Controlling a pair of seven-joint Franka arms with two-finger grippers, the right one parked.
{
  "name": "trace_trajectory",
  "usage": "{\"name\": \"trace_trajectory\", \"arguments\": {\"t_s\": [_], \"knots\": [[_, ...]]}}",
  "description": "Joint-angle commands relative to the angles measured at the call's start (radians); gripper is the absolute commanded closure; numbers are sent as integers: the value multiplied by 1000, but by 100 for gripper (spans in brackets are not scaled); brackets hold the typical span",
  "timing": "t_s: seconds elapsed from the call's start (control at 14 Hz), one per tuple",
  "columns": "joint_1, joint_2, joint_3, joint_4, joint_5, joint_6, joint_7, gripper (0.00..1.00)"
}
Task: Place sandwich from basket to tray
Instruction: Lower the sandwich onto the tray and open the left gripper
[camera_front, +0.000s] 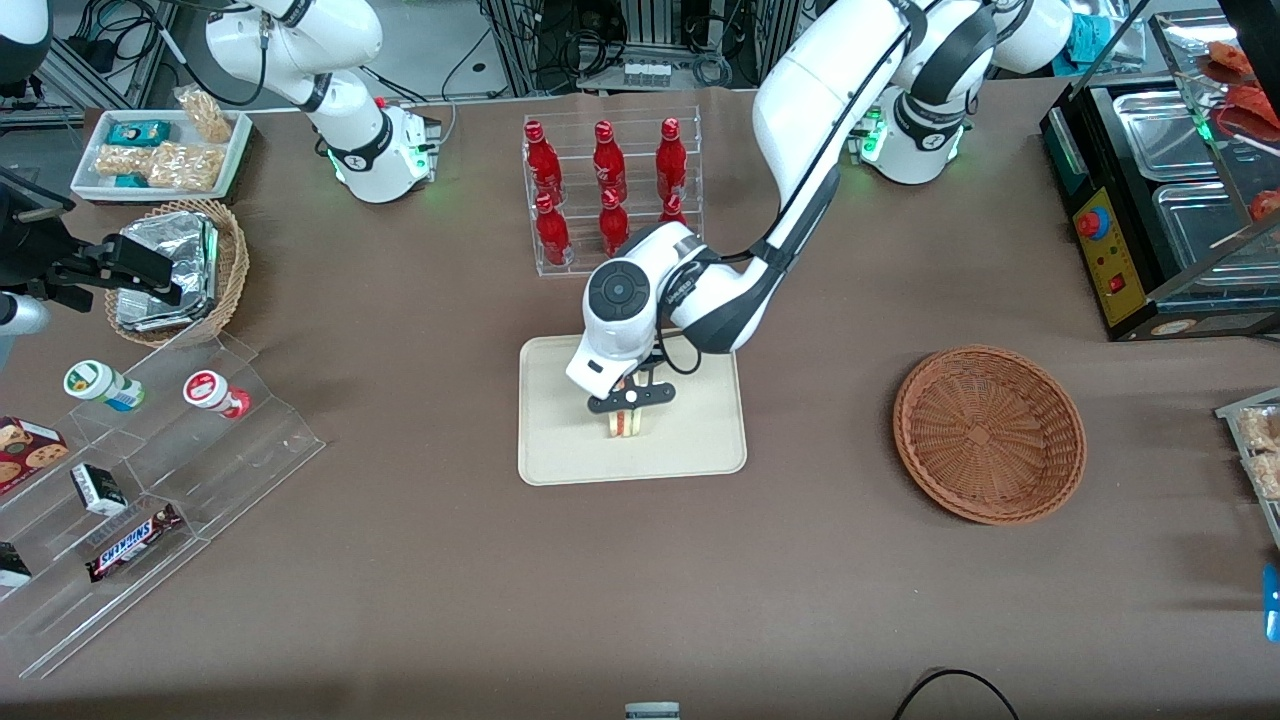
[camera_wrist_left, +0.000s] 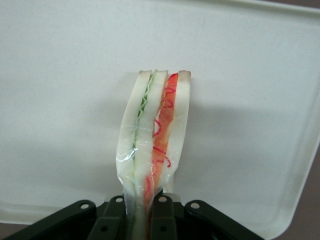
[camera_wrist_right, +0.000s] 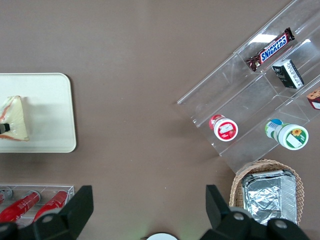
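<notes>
Sandwich (camera_wrist_left: 154, 145): stood on edge on the cream tray (camera_front: 700, 440), pinched at one end.
Jaws: gripper (camera_front: 628, 400) clenched on the wrapped sandwich, low over the tray.
Basket (camera_front: 988, 434): round brown wicker, on the tabletop toward the working arm's end, well apart from the tray.

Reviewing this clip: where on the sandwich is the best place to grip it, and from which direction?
Across its flat bread faces, from above: the sandwich stands on edge on the tray, a thin wedge with its layers running up. The gripper above the tray already pinches it this way.
</notes>
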Motion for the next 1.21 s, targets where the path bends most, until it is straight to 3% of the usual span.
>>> {"name": "trace_trajectory", "arguments": {"t_s": [0.0,0.5,0.64,0.86,1.14], "knots": [[-17,19,11,28,-6,22,-21,1],[-4,-135,28,22,6,-129,1,0],[-7,-197,82,-14,8,-194,85,0],[-3,-295,142,-90,9,-294,51,0],[-1,-421,269,-257,-6,-295,260,0]]}}
